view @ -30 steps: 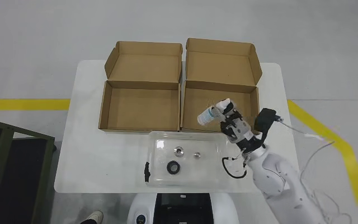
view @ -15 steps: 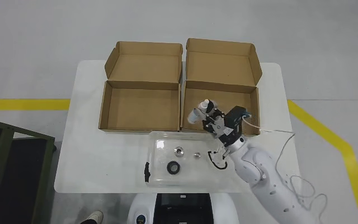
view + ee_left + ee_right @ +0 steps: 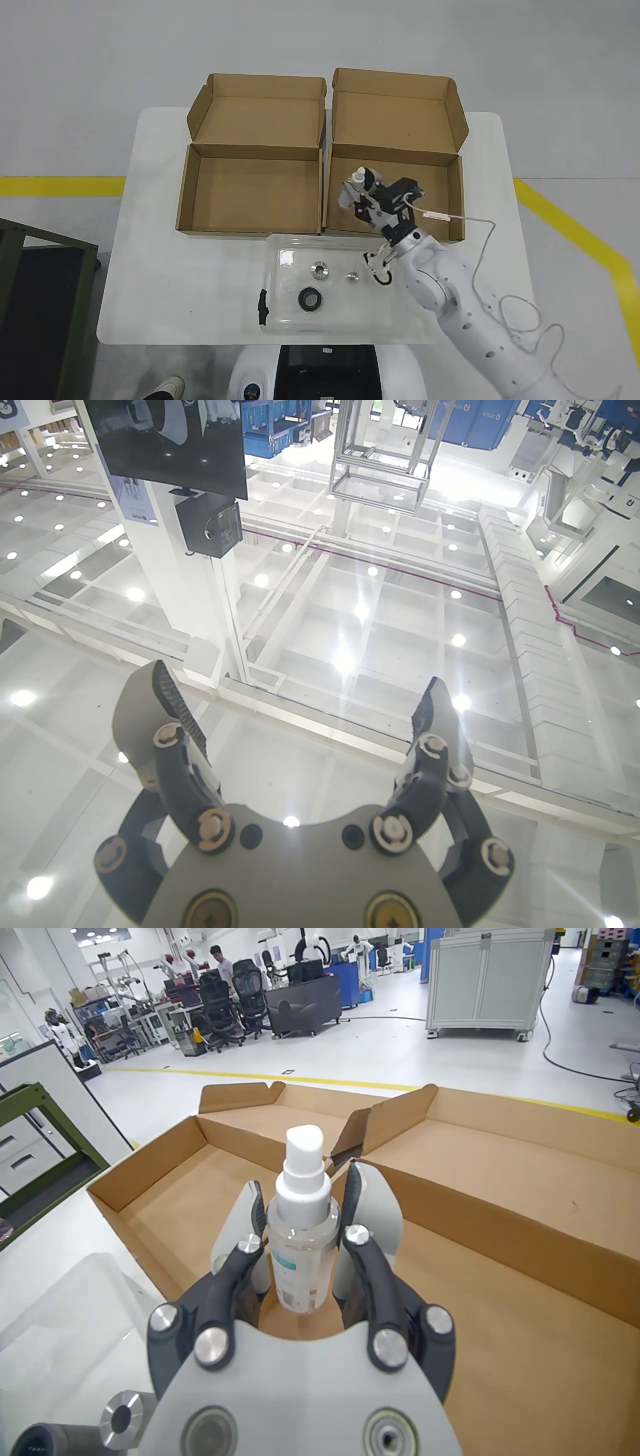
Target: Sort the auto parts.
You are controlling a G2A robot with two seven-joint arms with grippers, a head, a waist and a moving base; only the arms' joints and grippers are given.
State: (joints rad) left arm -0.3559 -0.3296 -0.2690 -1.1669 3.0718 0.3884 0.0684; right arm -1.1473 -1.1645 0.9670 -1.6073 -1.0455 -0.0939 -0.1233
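Note:
My right gripper (image 3: pixel 304 1208) (image 3: pixel 366 199) is shut on a clear spray bottle (image 3: pixel 300 1248) (image 3: pixel 358 188) with a white pump cap, held above the near left corner of the right cardboard box (image 3: pixel 440 190) (image 3: pixel 500 1278), beside the wall shared with the left cardboard box (image 3: pixel 250 195) (image 3: pixel 165 1198). Both boxes show bare bottoms. In the clear plastic tray (image 3: pixel 290 300) lie a black ring (image 3: pixel 310 298), a silver round part (image 3: pixel 321 269) and a small metal part (image 3: pixel 352 277). My left gripper (image 3: pixel 300 710) is open, pointing up at the ceiling with nothing between its fingers.
A small black part (image 3: pixel 262 306) lies on the white table (image 3: pixel 170 270) just left of the tray. The box lids (image 3: pixel 395 110) stand open at the back. A green rack (image 3: pixel 35 300) stands off the table's left side.
My right arm carried the spray bottle leftward, from over the right box's middle to its near left corner, turning the bottle more upright. The tray parts have not moved.

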